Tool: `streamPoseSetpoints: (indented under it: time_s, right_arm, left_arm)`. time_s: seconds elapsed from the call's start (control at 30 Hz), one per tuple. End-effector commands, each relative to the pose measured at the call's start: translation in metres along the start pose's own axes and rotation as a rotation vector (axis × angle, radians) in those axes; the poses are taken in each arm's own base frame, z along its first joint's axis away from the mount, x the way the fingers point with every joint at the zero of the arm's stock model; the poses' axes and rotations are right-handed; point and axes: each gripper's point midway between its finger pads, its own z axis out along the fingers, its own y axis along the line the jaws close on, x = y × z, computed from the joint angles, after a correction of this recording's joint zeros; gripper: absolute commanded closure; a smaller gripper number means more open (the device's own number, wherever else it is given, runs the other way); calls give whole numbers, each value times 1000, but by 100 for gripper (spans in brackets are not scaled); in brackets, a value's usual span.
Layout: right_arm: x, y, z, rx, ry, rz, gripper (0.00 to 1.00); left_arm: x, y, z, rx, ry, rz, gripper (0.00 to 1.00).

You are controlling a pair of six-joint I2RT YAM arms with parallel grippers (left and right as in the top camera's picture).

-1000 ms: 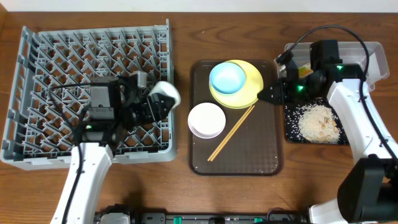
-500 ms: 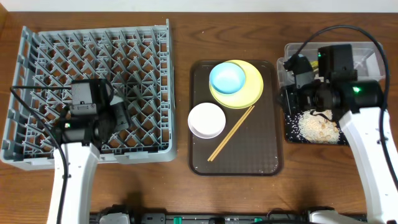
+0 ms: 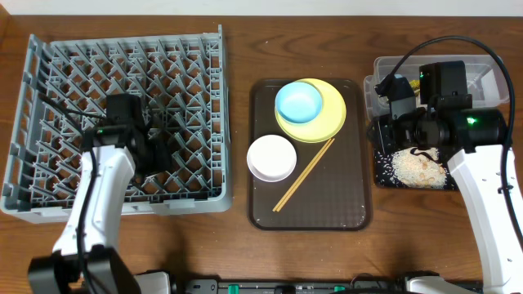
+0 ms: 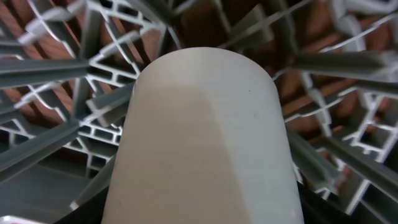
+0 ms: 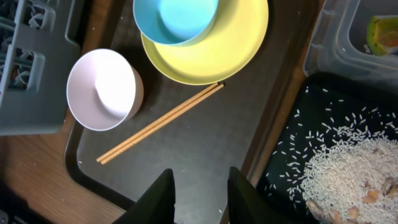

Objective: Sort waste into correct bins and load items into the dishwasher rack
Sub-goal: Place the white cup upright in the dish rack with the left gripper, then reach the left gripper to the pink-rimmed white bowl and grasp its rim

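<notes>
Cup [image 4: 205,137] clamped in left hand [image 3: 159,155], inside rack [image 3: 49,98].

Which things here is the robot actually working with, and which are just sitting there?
Job: dishwasher rack, white cup, blue bowl, yellow-green plate, white bowl, chopsticks, rice, yellow wrapper, clear tub, black tray.
Just there: brown serving tray, wooden table.

A square grey plastic lattice rack [image 3: 49,65] covers the tabletop's [image 3: 237,33] left side, a small white cup [image 4: 205,137] among its pegs. On the brown tray [image 3: 343,212], a light blue bowl [image 3: 298,102] sits on a round yellow-green plate [image 3: 331,122] at the far edge, a white bowl [image 3: 271,158] by the left edge, two wooden chopsticks [image 3: 304,174] diagonally mid-tray. At the tabletop's right edge, a clear plastic tub [image 3: 490,69] holds a crumpled yellow-green wrapper [image 5: 382,31], a black tray [image 5: 329,102] white rice scraps [image 5: 348,174].
</notes>
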Motion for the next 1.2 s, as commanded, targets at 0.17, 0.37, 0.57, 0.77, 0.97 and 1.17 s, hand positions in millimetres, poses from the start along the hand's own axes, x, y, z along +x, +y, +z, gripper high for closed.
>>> streamPoseSetpoints:
  time_s: [0.17, 0.37, 0.57, 0.77, 0.97, 1.17]
  right_arm:
    - [1, 2, 0, 1, 4, -20, 57]
    - [1, 2, 0, 0, 5, -19, 56]
    - [4, 2, 0, -1, 16, -15, 54]
    - [8, 3, 0, -3, 31, -9, 55]
    - [10, 3, 0, -4, 40, 6, 54]
    - [12, 3, 0, -4, 46, 15, 54]
  left_arm:
    - [-8, -2, -17, 17, -43, -14, 14]
    - [-18, -17, -64, 131, -179, -7, 11]
    - [-11, -71, -98, 337, -259, 114, 11]
    - [9, -130, -100, 393, -264, 313, 11]
    - [35, -193, -85, 416, -249, 515, 12]
    - [65, -244, -51, 345, -248, 668, 12]
